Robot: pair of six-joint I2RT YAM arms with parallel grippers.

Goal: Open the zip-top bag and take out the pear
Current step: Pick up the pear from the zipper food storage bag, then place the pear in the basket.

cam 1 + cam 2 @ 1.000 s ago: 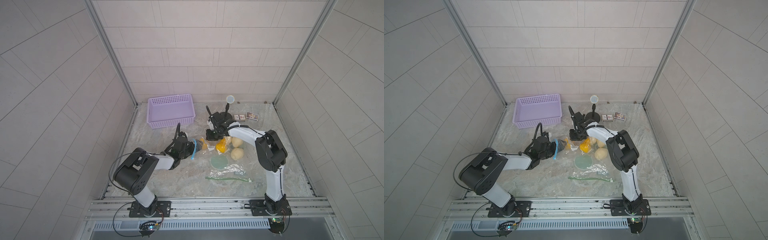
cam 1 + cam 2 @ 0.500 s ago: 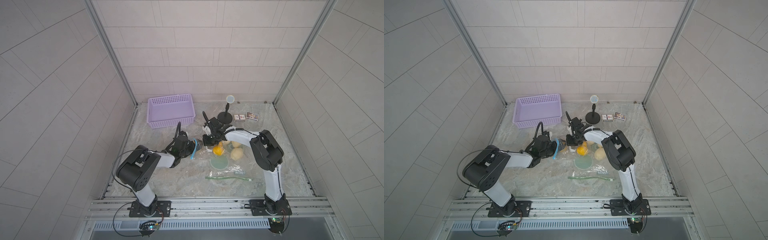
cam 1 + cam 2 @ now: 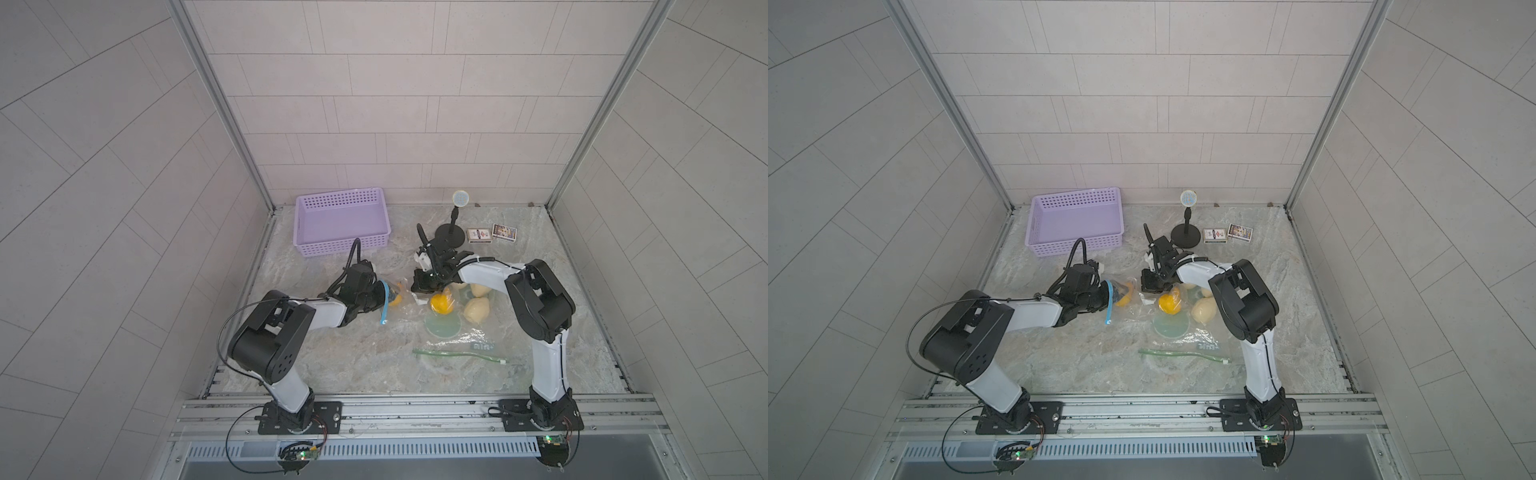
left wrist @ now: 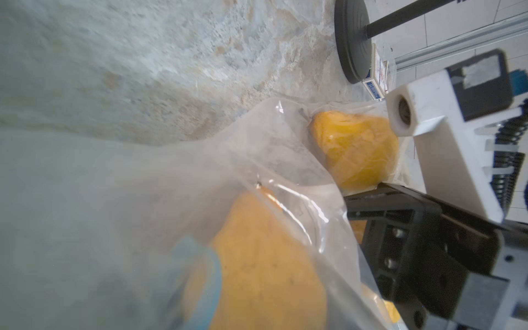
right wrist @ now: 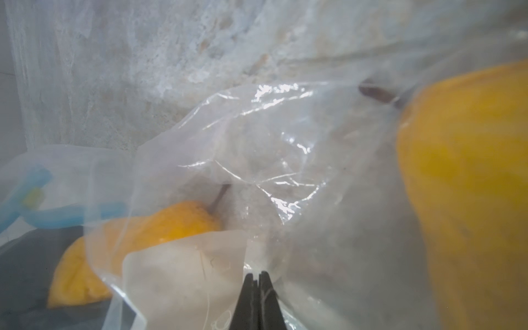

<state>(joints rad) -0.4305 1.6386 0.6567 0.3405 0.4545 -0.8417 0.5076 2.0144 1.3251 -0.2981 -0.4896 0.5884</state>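
Observation:
The clear zip-top bag point(image 3: 409, 300) lies on the marbled floor with its blue zip point(image 3: 384, 307) toward my left arm. A yellow pear point(image 3: 395, 298) point(image 3: 1123, 297) sits inside it, just behind the zip. My left gripper point(image 3: 379, 296) is at the bag's mouth, and film covers its jaws. In the left wrist view the pear point(image 4: 257, 271) fills the near field behind the blue zip point(image 4: 211, 274). My right gripper point(image 3: 419, 289) point(image 5: 258, 275) is shut, pinching the bag's film at the end away from the zip. The right wrist view shows the pear point(image 5: 137, 237) with its stem beyond that pinch.
A second yellow pear point(image 3: 441, 303), beige fruits point(image 3: 476, 311) and a green disc point(image 3: 442, 325) lie in another clear bag with a green zip point(image 3: 457, 355). A purple basket point(image 3: 343, 224), a black stand point(image 3: 451, 237) and two small boxes point(image 3: 492, 233) stand at the back.
My right gripper has come forward, onto the end of the bag, and closed on its film. The left arm has barely shifted at the bag's mouth.

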